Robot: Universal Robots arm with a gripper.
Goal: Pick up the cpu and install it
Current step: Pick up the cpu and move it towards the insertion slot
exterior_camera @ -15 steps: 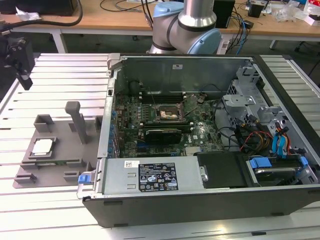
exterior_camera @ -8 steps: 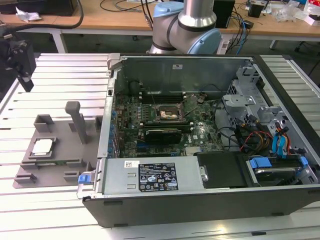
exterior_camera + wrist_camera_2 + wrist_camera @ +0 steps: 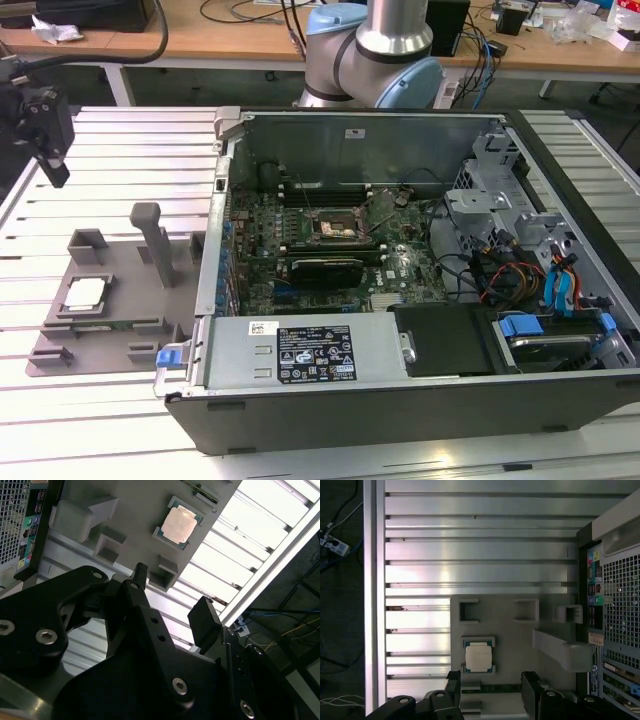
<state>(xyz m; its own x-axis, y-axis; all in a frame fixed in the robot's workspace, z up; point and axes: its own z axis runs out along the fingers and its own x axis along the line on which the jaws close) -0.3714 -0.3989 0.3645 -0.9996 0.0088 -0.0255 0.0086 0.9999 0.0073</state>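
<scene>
Ribbed aluminium table (image 3: 120, 150) underneath it all, long pale slats running across, with a wooden bench and loose cables behind. Two holders sit on that surface. First, one flat grey tray (image 3: 125, 300) at the exterior view's left, matte plastic with blocky raised brackets and one tall post (image 3: 150, 235). And there's the cpu (image 3: 84, 292), seated in the tray's square recess, one small flat square chip with a pale silver metal top, clear in both wrist views (image 3: 479, 657) (image 3: 179, 524). Just beside it, one long thin green strip (image 3: 204, 493) lies in its own slot.

Second holder: one big open computer case (image 3: 400, 425), dark-walled, lying on its side. Inside is a green motherboard (image 3: 400, 270) with one dark square socket (image 3: 335, 228) in a metal frame, nothing seated in it, plus tangled wires and blue plastic latches (image 3: 520, 325).

Now the gripper (image 3: 52, 170), black and angular, hangs above the table well clear of the case, over toward the tray. In the first wrist view (image 3: 492, 680) its two fingers (image 3: 454, 681) stand wide apart, and the second wrist view (image 3: 171, 592) shows the same spread. Nothing held between them; the chip is apart from the tips, untouched.
</scene>
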